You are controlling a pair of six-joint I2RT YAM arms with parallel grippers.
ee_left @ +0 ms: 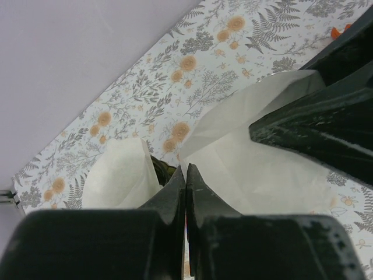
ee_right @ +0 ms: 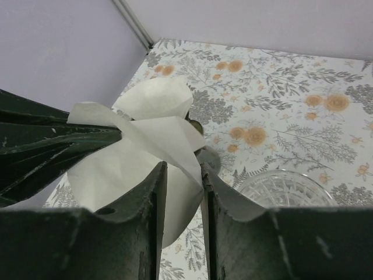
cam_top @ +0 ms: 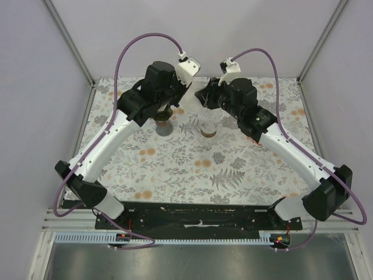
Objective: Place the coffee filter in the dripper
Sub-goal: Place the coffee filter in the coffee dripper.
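Coffee filter (ee_right: 154, 137): judged light, limp and easily creased or torn; best taken by its rim. Left gripper (ee_left: 185, 170) pinches it; right gripper (ee_right: 183, 170) stands parted, released.

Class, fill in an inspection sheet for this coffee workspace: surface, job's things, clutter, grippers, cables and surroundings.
Surface: floral tablecloth, lying flat.
Job's things: white paper filter held up between both grippers; glass dripper stands on the cloth, filter not yet in it.
Clutter: small round brown thing under the left arm, unclear what.
Grippers: left gripper shut on the filter; right gripper slightly open, filter edge in the gap.
Cables: purple cables loop above each arm, clear of the filter.
Surroundings: pale walls, metal corner posts.
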